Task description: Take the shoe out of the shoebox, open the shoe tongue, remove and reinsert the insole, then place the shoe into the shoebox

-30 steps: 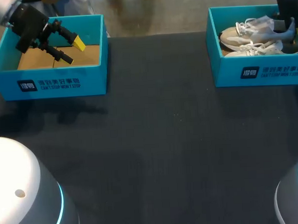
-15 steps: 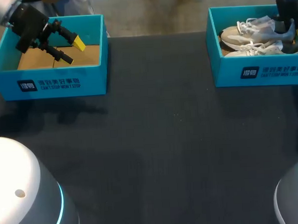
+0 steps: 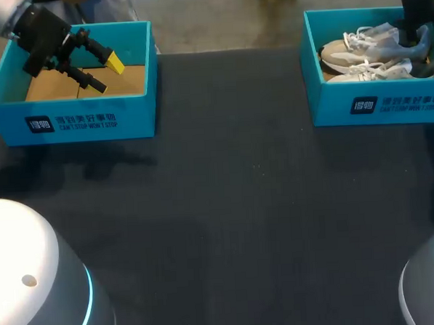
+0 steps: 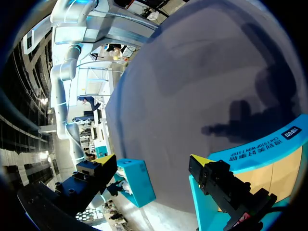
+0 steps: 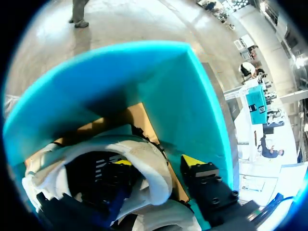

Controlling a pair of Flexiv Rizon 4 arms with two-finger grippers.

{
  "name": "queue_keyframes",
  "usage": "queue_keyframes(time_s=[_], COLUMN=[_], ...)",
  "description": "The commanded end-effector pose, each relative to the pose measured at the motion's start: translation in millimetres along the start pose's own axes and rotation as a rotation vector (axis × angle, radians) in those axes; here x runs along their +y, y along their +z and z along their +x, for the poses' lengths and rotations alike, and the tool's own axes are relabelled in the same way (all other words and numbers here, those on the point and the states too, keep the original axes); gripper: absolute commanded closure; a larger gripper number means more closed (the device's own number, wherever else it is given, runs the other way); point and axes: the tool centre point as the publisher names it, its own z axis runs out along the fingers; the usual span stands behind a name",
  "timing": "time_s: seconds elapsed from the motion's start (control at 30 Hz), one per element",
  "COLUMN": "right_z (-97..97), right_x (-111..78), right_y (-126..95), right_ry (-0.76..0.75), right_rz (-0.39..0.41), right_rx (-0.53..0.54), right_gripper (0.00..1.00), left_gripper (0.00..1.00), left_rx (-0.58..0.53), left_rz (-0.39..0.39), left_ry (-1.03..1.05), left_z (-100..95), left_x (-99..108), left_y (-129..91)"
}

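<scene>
right gripper [image 5: 158, 161] releases shoe [image 5: 139, 149] heel, one finger inside; left gripper [image 4: 151, 164] spread, box [image 4: 260, 149] under it.

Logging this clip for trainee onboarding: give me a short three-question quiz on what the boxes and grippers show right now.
1. True or false: the left shoebox holds a shoe.
2. Which gripper is down among the shoes in the right shoebox? A. left gripper B. right gripper C. neither
3. Fill in: the left gripper's fingers are ___.
Key: 1 false; 2 B; 3 open.
</scene>
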Motion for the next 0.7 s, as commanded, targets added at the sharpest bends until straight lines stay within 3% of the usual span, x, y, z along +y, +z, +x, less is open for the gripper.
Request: queue_keyframes(time_s=[0.03, 0.33, 0.7], right_z=[-10.2, -18.0, -25.1], right_x=[-3.6, -10.9, -42.8], right_y=[-20.0, -64.5, -123.8], right_ry=[0.007, -0.002, -0.035], right_rz=[-0.004, -0.029, -0.052], right_rx=[0.032, 0.139, 0.320], right_gripper=[0.38, 0.16, 0.11], left_gripper=[0.00, 0.00, 0.00], left_rx=[0.003, 0.003, 0.003], left_rz=[0.001, 0.001, 0.001], left_ry=[0.001, 0.001, 0.001], left_z=[-0.2, -0.2, -0.2], left_x=[-0.1, -0.1, -0.1], left_y=[-0.2, -0.2, -0.2])
